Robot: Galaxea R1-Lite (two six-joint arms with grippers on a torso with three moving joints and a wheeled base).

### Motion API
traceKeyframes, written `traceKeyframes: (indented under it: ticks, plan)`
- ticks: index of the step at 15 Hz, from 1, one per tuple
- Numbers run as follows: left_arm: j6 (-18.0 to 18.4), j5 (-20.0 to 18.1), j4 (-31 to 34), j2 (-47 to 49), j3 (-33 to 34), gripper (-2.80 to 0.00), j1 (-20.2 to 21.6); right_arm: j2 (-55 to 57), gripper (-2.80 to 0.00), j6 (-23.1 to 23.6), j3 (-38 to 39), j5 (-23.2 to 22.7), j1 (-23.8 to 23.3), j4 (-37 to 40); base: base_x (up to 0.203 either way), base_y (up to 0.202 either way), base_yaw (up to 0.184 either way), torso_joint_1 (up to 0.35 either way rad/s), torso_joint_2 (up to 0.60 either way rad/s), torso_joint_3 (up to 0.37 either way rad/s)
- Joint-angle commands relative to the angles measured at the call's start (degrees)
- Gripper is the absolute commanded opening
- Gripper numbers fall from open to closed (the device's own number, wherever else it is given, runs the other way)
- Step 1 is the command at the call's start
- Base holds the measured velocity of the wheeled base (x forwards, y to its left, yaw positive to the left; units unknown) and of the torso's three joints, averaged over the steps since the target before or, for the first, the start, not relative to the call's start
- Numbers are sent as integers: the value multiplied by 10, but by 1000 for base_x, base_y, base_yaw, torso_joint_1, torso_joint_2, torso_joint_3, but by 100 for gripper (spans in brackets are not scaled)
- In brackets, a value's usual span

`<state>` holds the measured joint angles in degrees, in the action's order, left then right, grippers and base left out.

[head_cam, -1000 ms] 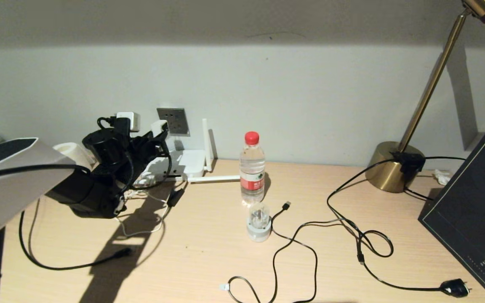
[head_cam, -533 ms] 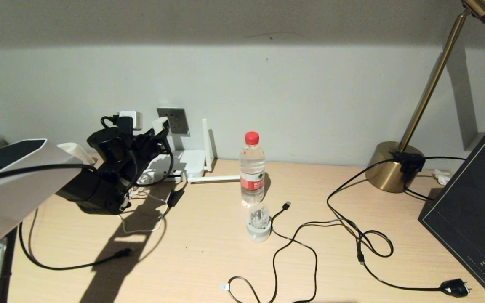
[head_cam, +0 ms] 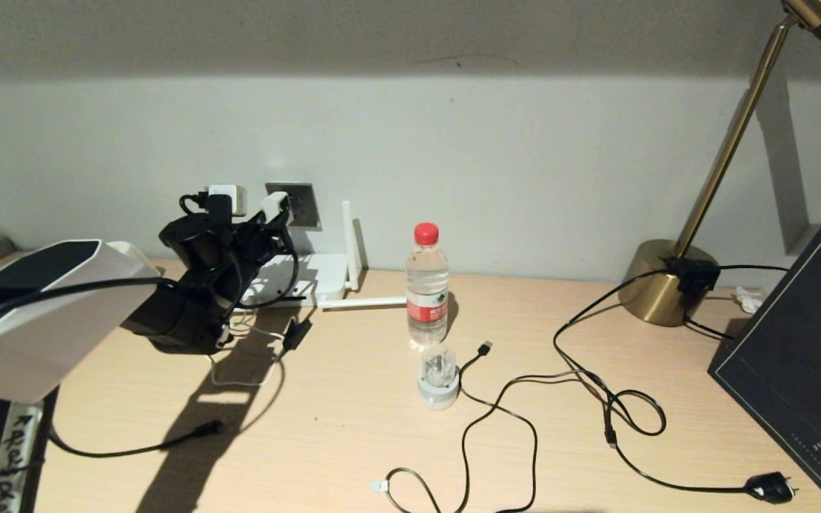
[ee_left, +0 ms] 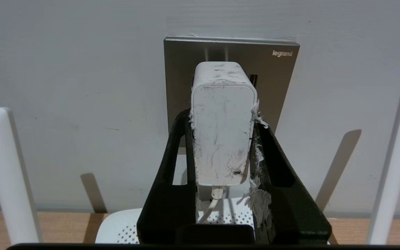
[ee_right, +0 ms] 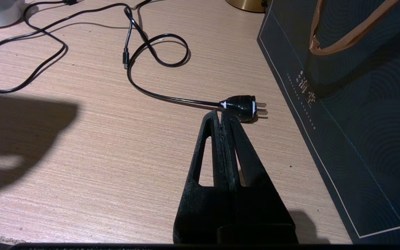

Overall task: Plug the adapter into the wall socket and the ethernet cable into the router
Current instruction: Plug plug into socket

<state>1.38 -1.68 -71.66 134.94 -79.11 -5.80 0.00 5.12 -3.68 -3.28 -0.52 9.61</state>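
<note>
The left gripper (ee_left: 222, 128), clamped on the adapter (ee_left: 222, 121), has carried it forward until it nearly meets the wall socket (ee_left: 276, 80); the right gripper (ee_right: 221, 116) rests closed.

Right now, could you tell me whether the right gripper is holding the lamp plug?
No, the right gripper is shut on nothing, hovering beside the lamp plug lying on the table.

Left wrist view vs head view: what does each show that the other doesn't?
Only the left wrist view shows the left gripper clamped on the sides of the scuffed white boxy adapter, and the adapter's front end lined up in front of the grey metallic wall socket plate.

Only the head view shows the thin black ethernet cable lying loose on the wooden desk, plus the clear red-capped water bottle.

Both show the adapter, the socket and the flat white router with stick antennas.
</note>
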Motion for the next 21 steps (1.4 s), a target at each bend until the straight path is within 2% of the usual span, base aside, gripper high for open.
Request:
traceKeyframes:
  ticks: [1,7,21]
  plan:
    - [0,0,-4,12,-17,-280,0,1,-280,0,0,-1,0,1,0,0,0,0,0,0]
    - [-2,-1,-4,23,-35,-280,1,1,-280,1,0,-1,0,1,0,0,0,0,0,0]
    - [-7,-2,0,88,-127,-280,9,1,-280,1,0,-1,0,1,0,0,0,0,0,0]
